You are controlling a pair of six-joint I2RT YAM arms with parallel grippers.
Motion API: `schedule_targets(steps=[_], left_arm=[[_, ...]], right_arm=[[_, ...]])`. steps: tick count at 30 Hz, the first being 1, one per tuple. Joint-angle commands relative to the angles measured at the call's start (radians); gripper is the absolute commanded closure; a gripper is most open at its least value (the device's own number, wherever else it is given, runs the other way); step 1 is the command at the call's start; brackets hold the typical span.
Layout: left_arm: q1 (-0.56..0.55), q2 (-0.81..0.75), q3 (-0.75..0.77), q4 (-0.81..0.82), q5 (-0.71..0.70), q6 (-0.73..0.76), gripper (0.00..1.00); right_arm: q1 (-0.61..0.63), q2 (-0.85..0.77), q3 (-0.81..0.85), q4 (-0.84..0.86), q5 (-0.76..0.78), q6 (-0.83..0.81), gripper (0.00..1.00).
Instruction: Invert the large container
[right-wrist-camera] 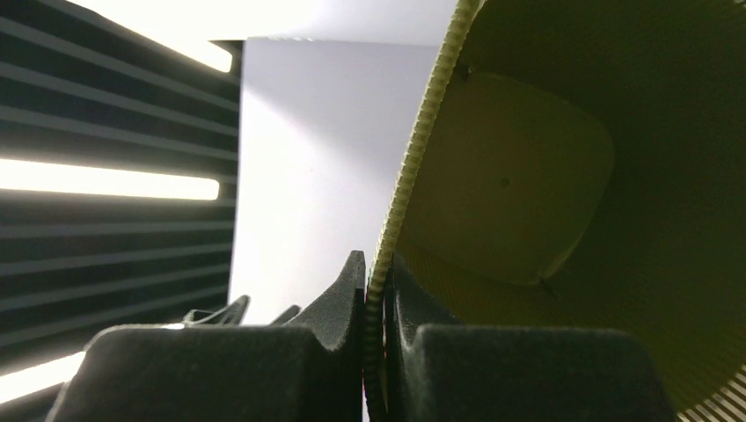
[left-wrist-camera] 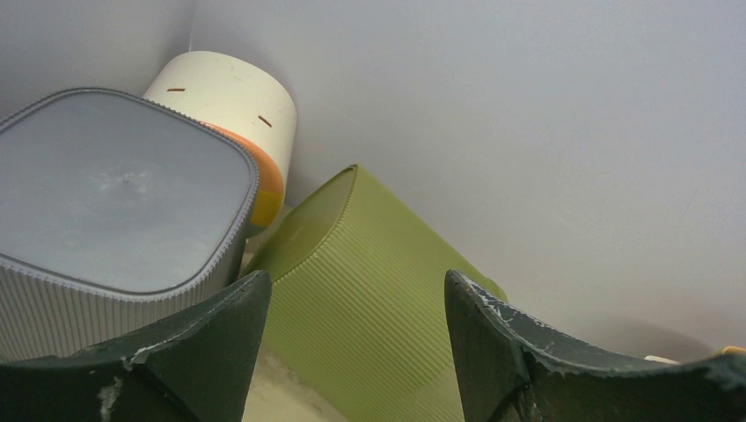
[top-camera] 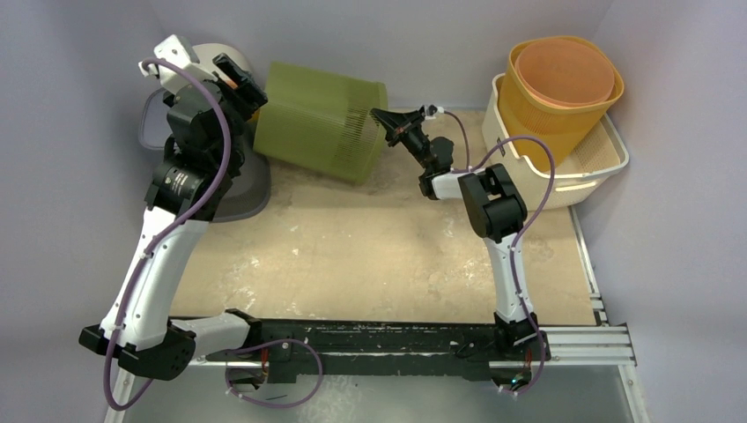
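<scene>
- The right arm rises from its base at the near edge, bends at the elbow and reaches toward the far wall. The right claw [top-camera: 385, 119] sits at the open mouth of the large olive-green ribbed plastic container [top-camera: 321, 119].
- The right claw is pressed together on the container's rim, one finger inside the wall and one outside.
- The container lies on its side on the beige worktop [top-camera: 352, 247]. It lies to the left of the right claw, its mouth toward that claw and its closed bottom toward the left claw [top-camera: 242, 84].
- The left arm stretches up the left side, its wrist bent over toward the container's closed end. The left claw is spread wide and holds nothing.
- Only the right wrist view shows the pinch: the beaded rim [right-wrist-camera: 413, 167] runs between the fingers [right-wrist-camera: 339, 299], with the container's dark inside to the right.
- Only the left wrist view shows the gap: the container's bottom end [left-wrist-camera: 378, 299] lies ahead between the open fingers [left-wrist-camera: 220, 325], apart from both.
- Left of that claw, the same view shows an upturned grey ribbed bin [left-wrist-camera: 114, 202] with a cream round tub [left-wrist-camera: 233, 97] behind it.
- Only the top view shows orange baskets [top-camera: 564, 88] stacked in a cream tray [top-camera: 608, 163], to the right of the right claw.
</scene>
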Motion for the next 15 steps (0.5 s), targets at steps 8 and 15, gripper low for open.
schedule_targets(steps=[8,15], left_arm=[[0.002,0.066,0.057,0.044,0.035,0.009,0.30],[0.000,0.121,0.066,0.053,0.073,-0.009,0.29]], right_arm=[[-0.197,-0.007,-0.264,0.515,-0.027,0.144,0.79],[-0.263,-0.009,-0.371,0.519,-0.111,0.103,0.59]])
